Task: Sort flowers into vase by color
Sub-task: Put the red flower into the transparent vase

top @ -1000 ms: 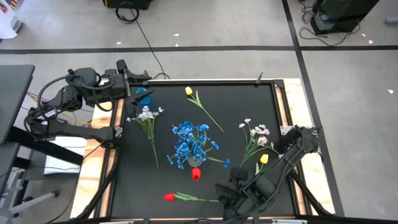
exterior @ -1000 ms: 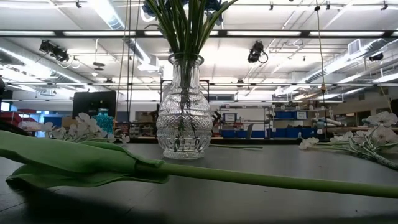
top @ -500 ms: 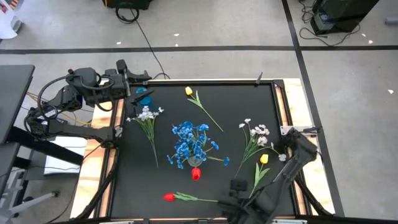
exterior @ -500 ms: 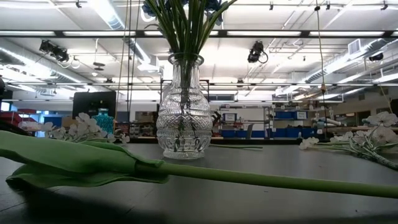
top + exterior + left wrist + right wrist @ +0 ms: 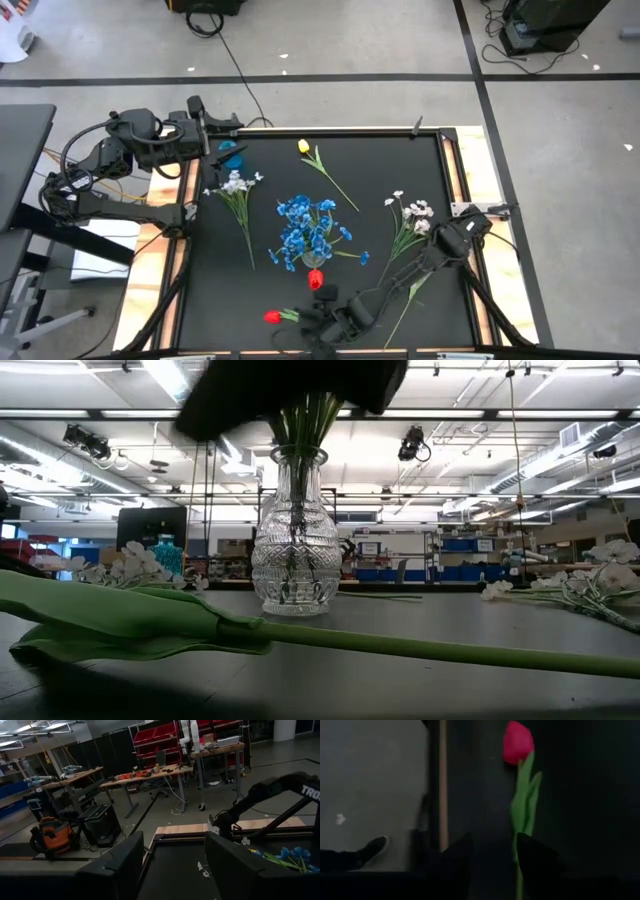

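black table [image 5: 455,200], flowers [image 5: 236,186], vase [image 5: 293,550]

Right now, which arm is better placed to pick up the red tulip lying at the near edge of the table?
The right arm. Its claw hangs over the stem of the red tulip, fingers open either side of it. The left claw waits open at the far left corner, away from every flower.

Tabletop [image 5: 400,165]: matte black w/ pale wood edging. Vase [image 5: 294,540]: clear glass, cut diamond/rib pattern; holds blue bunch [image 5: 308,228]. Red tulip [image 5: 271,317], green stem. Yellow tulip [image 5: 304,147]. White sprigs [image 5: 235,183], green stems. Arms dark.
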